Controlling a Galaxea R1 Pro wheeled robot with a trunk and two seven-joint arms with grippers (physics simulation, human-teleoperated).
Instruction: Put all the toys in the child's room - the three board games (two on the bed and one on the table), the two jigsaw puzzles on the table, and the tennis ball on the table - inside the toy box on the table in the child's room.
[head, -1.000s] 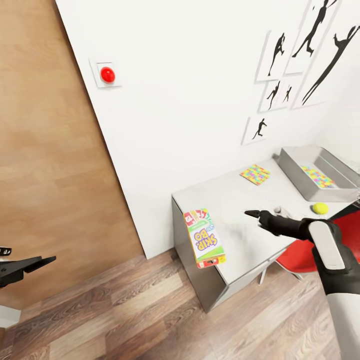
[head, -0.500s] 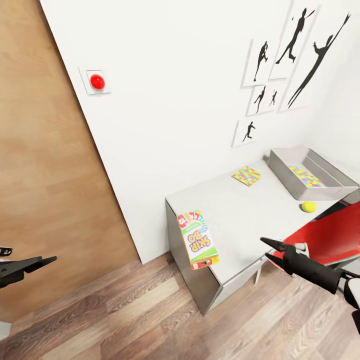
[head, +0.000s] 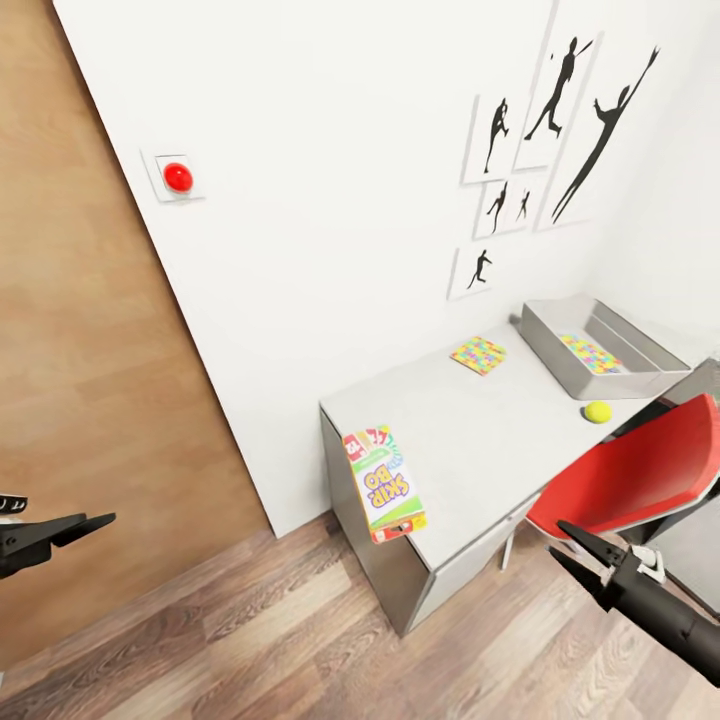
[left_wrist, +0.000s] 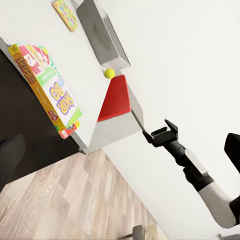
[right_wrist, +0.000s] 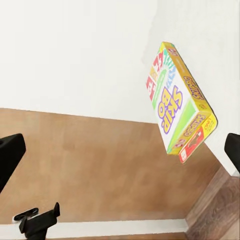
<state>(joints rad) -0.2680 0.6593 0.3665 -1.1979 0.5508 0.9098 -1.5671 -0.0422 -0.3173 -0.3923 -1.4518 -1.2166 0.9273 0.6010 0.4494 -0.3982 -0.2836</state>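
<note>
SKIP-BO box (head: 383, 484) is lying at table (head: 480, 420) corner, overhanging the edge, so prob easier to grasp; right gripper (head: 583, 560) is being held spread and empty nearby; left gripper (head: 75, 526) is being held spread, well apart.

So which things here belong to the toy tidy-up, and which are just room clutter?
Job: SKIP-BO box overhanging the table edge; jigsaw puzzle on the table; second puzzle inside the toy box; tennis ball.
Bystanders: red chair; wall silhouettes; red button.
</note>
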